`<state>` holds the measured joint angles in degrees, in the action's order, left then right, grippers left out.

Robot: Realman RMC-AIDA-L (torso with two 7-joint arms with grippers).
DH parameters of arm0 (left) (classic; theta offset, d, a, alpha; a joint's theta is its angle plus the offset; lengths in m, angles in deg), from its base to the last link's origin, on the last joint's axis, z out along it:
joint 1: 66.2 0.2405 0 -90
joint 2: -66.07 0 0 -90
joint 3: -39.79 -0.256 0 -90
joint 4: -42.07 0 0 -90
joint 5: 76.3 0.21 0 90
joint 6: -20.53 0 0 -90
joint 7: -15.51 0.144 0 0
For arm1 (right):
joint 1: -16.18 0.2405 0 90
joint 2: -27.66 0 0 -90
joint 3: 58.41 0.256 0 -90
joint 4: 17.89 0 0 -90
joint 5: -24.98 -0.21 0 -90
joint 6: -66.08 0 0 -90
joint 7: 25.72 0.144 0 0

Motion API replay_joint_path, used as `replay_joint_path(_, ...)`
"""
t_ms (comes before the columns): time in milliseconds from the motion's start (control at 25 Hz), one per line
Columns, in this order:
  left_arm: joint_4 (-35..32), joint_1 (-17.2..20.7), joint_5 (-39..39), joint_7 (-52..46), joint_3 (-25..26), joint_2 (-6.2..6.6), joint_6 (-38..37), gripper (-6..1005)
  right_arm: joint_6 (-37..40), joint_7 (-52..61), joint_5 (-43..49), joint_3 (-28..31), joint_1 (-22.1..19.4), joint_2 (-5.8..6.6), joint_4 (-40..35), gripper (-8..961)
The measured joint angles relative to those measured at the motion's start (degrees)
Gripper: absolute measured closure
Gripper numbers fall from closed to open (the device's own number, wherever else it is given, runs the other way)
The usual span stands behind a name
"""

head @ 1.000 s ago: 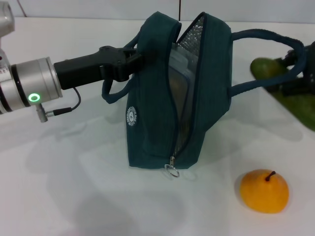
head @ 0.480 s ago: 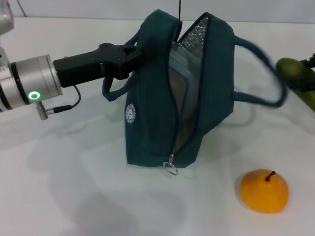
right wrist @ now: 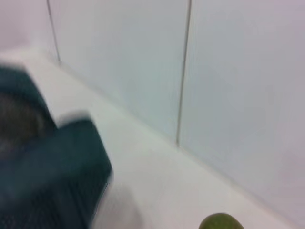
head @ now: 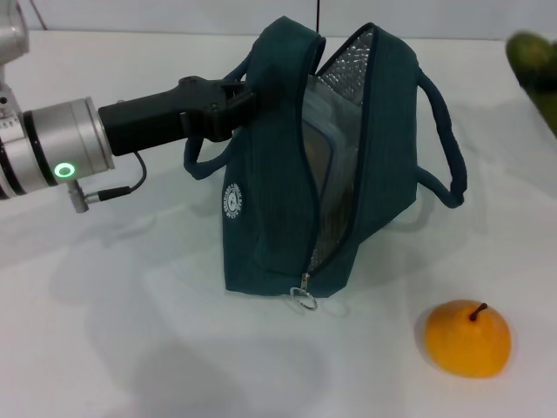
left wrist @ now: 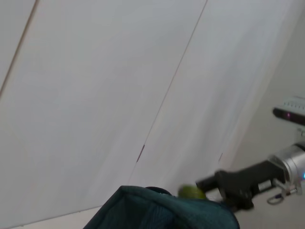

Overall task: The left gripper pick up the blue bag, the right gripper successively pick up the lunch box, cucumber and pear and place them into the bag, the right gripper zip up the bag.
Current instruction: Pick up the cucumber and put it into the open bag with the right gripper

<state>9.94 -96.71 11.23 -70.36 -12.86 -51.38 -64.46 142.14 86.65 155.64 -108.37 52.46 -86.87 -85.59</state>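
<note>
A: Head view first: how far is the task judged to be?

B: The left tool [head: 245,103] is clenched on the near side panel of the blue bag [head: 326,165], which is held upright and unzipped on the table [head: 130,331]. The lunch box [head: 318,157] is seen inside, just beyond that tool. The cucumber [head: 533,59] is lifted at the far right edge, well apart from the left tool; the pear [head: 466,338] lies untouched on the table. Cucumber, pear and zipping are judged left to do.

A: What differs from a second ago?

B: The cucumber has been moved away from the bag, and the bag's right handle, stretched then, has dropped slack.

A: Left wrist view?

B: The bag's top edge is shown, with the right tool [left wrist: 209,186] beyond it, closed around the cucumber's green tip.

A: Right wrist view?

B: The bag is seen blurred, the cucumber's tip near that tool; its own fingers are not shown.
</note>
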Motion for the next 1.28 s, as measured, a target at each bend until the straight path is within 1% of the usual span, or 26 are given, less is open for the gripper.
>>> replay_joint_path(120, 0.01, -0.01, 0.00, 0.45, 0.00, 0.01, 0.00, 961, -0.62, -5.51, -10.60, -0.24, -1.28, -0.53, -0.11, 335)
replay_joint_path(280, -0.03, -0.10, -0.01, 0.91, 0.01, 0.08, 0.00, 961, 3.88, -15.80, -29.88, -1.11, -3.50, -0.92, 1.69, 329)
replay_joint_path(320, -0.09, -0.10, -0.07, 0.91, 0.00, 0.08, 0.00, 961, 3.88, -15.80, -29.88, -1.11, -3.50, -0.92, 1.69, 328)
replay_joint_path(360, -0.13, -0.11, -0.26, 0.91, 0.00, 0.11, 0.01, 961, 8.26, -22.34, -41.28, -1.39, -4.24, -0.96, 5.28, 326)
replay_joint_path(520, -0.12, 0.08, -1.20, 1.20, 0.03, 0.16, 0.90, 961, 13.05, -28.93, -50.87, -2.10, -2.80, -0.86, 13.53, 321)
replay_joint_path(640, -0.10, 0.23, -1.44, 2.04, 0.07, 0.00, 1.15, 961, 13.95, -31.60, -52.50, -2.63, -0.72, -0.88, 19.60, 317)
replay_joint_path(880, 0.22, 0.12, -1.25, 2.46, 0.07, -0.18, 1.15, 962, 14.14, -40.51, -54.15, -2.81, 7.59, -1.21, 37.11, 309)
replay_joint_path(960, 0.23, 0.05, -1.07, 2.46, -0.10, -0.25, 1.16, 962, 13.95, -41.95, -54.44, -3.27, 10.25, -1.40, 40.81, 306)
replay_joint_path(1040, 0.23, -0.10, -0.99, 2.67, -0.32, -0.41, 1.15, 962, 13.77, -42.62, -55.16, -4.94, 12.29, -1.56, 43.12, 304)
replay_joint_path(1120, 0.23, -0.15, -0.95, 3.14, -0.38, -0.61, 1.15, 962, 13.72, -43.59, -57.91, -8.11, 13.58, -1.59, 45.03, 301)
replay_joint_path(1200, 0.23, -0.21, -0.94, 3.34, -0.40, -0.71, 1.15, 962, 13.31, -44.58, -61.57, -12.60, 14.11, -1.60, 45.88, 298)
replay_joint_path(1280, 0.21, -0.24, -0.92, 3.11, -0.41, -0.59, 1.15, 962, 12.56, -44.87, -63.62, -15.75, 13.92, -1.62, 45.71, 296)
